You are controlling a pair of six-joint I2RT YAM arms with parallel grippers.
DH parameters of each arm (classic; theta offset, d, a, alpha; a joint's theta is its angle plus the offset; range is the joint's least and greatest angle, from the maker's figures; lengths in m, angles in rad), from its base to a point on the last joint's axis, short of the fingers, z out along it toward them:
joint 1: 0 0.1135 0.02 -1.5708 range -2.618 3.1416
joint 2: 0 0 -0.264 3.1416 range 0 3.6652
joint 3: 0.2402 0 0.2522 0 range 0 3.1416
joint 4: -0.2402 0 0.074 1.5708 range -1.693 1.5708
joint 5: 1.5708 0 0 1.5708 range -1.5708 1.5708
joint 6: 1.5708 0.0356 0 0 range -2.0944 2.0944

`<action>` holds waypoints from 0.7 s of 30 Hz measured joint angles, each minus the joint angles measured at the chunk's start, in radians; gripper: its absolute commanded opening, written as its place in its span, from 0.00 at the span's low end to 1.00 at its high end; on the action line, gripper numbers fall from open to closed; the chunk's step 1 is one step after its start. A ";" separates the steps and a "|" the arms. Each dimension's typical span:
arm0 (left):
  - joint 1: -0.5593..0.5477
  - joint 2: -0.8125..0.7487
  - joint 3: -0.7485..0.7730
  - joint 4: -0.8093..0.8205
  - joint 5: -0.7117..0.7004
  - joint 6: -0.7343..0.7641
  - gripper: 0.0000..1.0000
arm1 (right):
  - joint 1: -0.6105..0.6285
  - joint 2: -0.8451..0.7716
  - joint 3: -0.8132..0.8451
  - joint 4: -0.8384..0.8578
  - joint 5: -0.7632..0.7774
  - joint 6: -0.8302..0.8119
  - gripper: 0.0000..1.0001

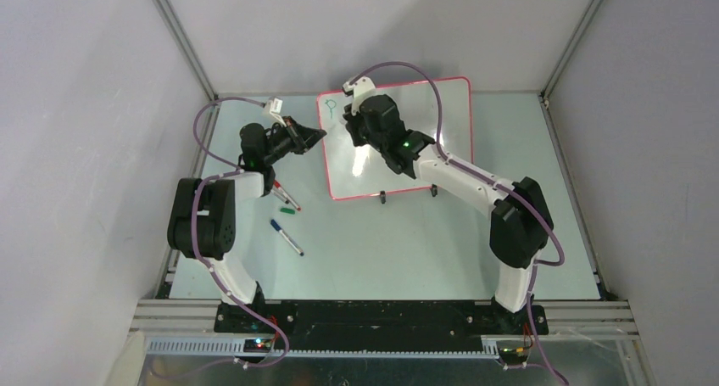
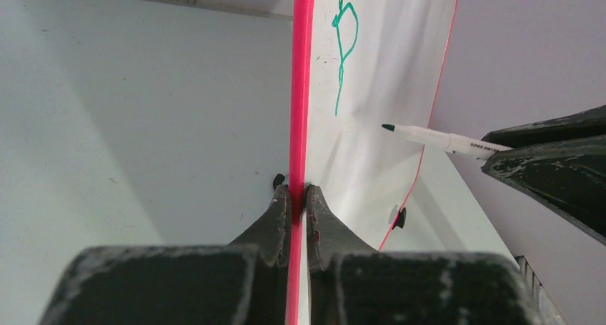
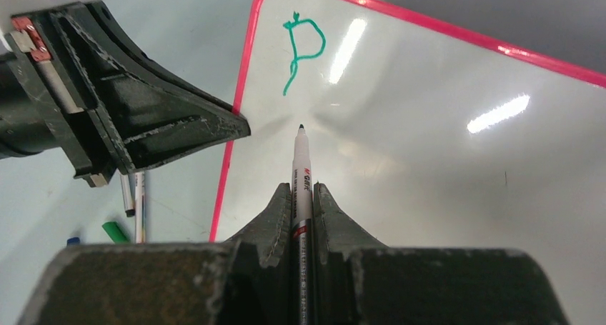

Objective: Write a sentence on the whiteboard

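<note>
L gripper [image 2: 299, 196] was pressed shut on the whiteboard [image 2: 371, 68], pinching its red rim at the board's 9 o'clock edge in the top view. Prob. a brace, so the board wouldn't skid or tip on its black feet [image 1: 383, 198] when the pen pushed on it. R gripper [image 3: 303, 196] was pinching the green marker [image 3: 301, 161] by the barrel, cap off, tip fwd along the finger axis, so wrist motion maps straight to stroke. Board stood propped toward 12 o'clock on the table [image 1: 407, 250], face toward the arms. The sentence [image 3: 300, 53] so far = one green "P" in the board's 10-11 o'clock corner, which leaves room at 3 and 6 o'clock for the rest. Marker tip sat approx 5 o'clock of the P, close to the surface; couldn't tell contact vs hover from either wrist cam. Judged: early in the task, next letter due just to the 3 o'clock side of the P. Spare pens [image 1: 288, 240] lay on the table at 8 o'clock of the board, near the L arm, away from the writing path. Risk: L fingers held only thin rim, so a hard press could pivot the board.
</note>
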 measured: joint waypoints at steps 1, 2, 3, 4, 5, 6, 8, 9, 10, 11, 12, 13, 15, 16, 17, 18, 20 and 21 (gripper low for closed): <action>0.000 0.000 0.000 0.000 0.000 0.000 0.00 | 0.000 -0.002 -0.008 0.002 0.003 0.000 0.00; 0.000 0.000 0.000 0.000 0.000 0.000 0.00 | 0.000 -0.005 -0.018 0.006 0.005 0.000 0.00; 0.000 0.000 0.000 0.000 0.000 0.000 0.00 | 0.000 -0.011 -0.031 0.009 0.007 0.000 0.00; 0.000 0.000 0.000 0.001 0.000 0.000 0.00 | 0.000 -0.017 -0.043 0.009 0.010 0.001 0.00; 0.000 0.000 0.000 0.001 0.000 0.000 0.00 | 0.000 -0.023 -0.054 0.011 0.012 0.001 0.00; 0.000 0.000 0.000 0.003 0.000 -0.001 0.00 | 0.000 -0.029 -0.064 0.012 0.013 0.002 0.00; 0.000 0.000 -0.006 0.012 0.000 -0.002 0.00 | 0.000 -0.040 -0.077 0.014 0.014 0.005 0.00; 0.000 0.000 -0.009 0.017 0.000 -0.003 0.00 | 0.000 -0.045 -0.082 0.014 0.014 0.005 0.00; 0.000 0.000 -0.013 0.023 0.000 -0.003 0.00 | -0.001 -0.053 -0.087 0.014 0.014 0.006 0.00; 0.000 0.000 -0.016 0.024 -0.001 -0.003 0.00 | -0.001 -0.059 -0.090 0.014 0.014 0.009 0.00; 0.000 0.000 -0.018 0.024 0.000 -0.004 0.00 | -0.001 -0.066 -0.092 0.015 0.014 0.011 0.00; -0.001 0.000 -0.018 0.024 0.000 -0.005 0.00 | -0.002 -0.074 -0.095 0.016 0.014 0.013 0.00; -0.002 0.000 -0.019 0.027 0.000 -0.008 0.01 | -0.002 -0.085 -0.098 0.021 0.014 0.016 0.00; -0.003 0.000 -0.019 0.027 -0.001 -0.008 0.05 | -0.002 -0.089 -0.100 0.024 0.014 0.017 0.00; -0.003 0.000 -0.019 0.029 -0.001 -0.008 0.08 | -0.002 -0.092 -0.101 0.027 0.014 0.020 0.00; -0.005 0.000 -0.019 0.029 -0.001 -0.008 0.15 | -0.002 -0.094 -0.103 0.030 0.014 0.023 0.00; -0.005 0.000 -0.020 0.031 -0.003 -0.008 0.23 | -0.002 -0.096 -0.103 0.031 0.013 0.028 0.00; -0.006 -0.001 -0.022 0.032 -0.007 -0.008 0.25 | -0.002 -0.096 -0.103 0.031 0.012 0.031 0.00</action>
